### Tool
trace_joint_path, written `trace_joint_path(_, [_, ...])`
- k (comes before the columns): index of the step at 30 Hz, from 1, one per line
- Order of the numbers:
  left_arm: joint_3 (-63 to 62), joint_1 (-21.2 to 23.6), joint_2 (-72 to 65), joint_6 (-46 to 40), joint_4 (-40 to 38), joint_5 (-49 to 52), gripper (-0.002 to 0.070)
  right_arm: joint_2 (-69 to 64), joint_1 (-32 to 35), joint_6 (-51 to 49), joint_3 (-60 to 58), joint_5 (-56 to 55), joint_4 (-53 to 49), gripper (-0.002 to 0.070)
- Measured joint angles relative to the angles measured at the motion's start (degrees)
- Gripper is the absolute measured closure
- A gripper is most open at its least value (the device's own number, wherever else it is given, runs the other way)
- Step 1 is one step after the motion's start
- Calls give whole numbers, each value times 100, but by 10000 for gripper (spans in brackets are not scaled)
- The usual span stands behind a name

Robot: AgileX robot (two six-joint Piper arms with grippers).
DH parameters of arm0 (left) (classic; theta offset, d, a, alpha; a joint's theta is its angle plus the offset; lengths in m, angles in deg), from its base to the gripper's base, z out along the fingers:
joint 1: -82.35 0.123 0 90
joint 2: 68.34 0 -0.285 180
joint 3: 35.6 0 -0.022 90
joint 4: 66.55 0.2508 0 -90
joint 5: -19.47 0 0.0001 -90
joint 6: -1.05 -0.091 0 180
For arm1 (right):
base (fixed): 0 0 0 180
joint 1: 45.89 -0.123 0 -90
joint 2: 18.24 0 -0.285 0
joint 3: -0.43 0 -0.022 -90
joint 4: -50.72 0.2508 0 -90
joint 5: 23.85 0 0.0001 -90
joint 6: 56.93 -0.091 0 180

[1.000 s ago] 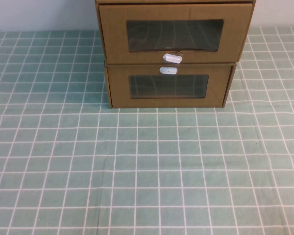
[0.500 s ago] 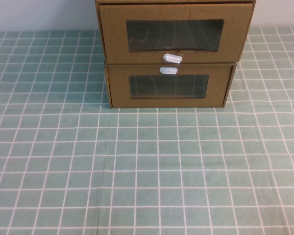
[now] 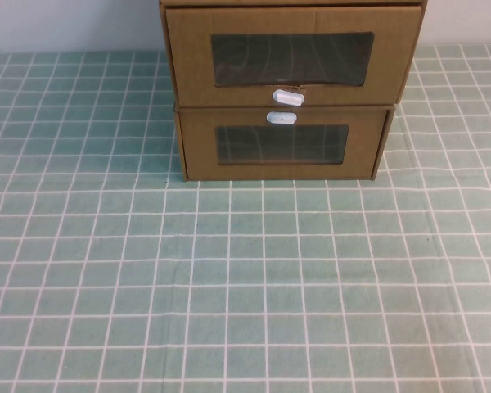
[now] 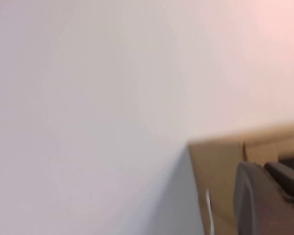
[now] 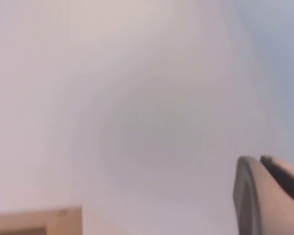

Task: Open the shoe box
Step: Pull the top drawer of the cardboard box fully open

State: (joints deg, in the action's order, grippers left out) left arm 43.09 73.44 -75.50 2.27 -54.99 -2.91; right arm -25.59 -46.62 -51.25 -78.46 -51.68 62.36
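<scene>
1. Two boxes are stacked at 12 o'clock on the green checked tablecloth point(image 3: 245, 286): an upper brown cardboard shoe box point(image 3: 188, 57) with a clear window front, set on a matching lower shoe box point(image 3: 198, 143). Both are fully closed.
2. A small white pull tab is fitted to each. The upper tab point(image 3: 287, 97) is at 6 o'clock of its front and the lower tab point(image 3: 281, 118) at 12 o'clock of its own, so they're just beside each other.
3. Neither arm is caught by the high view. The left gripper point(image 4: 272, 200) is only seen on its wrist camera, aimed at a pale wall past a cardboard edge; open or closed can't be told. The right gripper point(image 5: 269, 196) is aimed at the wall too, clamped fully closed with nothing held.
4. So nothing's been started yet, I'd say. The approach is the step in hand.
5. Next, one gripper would have to be brought in front of the stack, opened, and closed on a single tab without the other being pinched. Then it'd be pulled straight toward 6 o'clock. Which box is meant can't be told.
</scene>
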Motion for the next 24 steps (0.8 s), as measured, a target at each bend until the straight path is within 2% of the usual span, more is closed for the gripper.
trace_joint_path(7, [0,0,0,0,-3,-908,680,22,0,0,0,-2068,42,689])
trace_joint_path(11, [0,0,2,0,-300,-1477,680,35,0,0,0,-2592,55,689])
trace_joint_path(16, [-193,0,12,-24,-1211,-1560,680,35,0,-15,579,-2467,78,689])
trace_joint_path(21, [-1056,0,1,-460,-2103,-1571,680,35,0,-256,1846,-1429,88,689])
trace_joint_path(24, [-1633,0,-221,-742,-2346,-1652,680,-231,0,-282,2581,-1086,75,689])
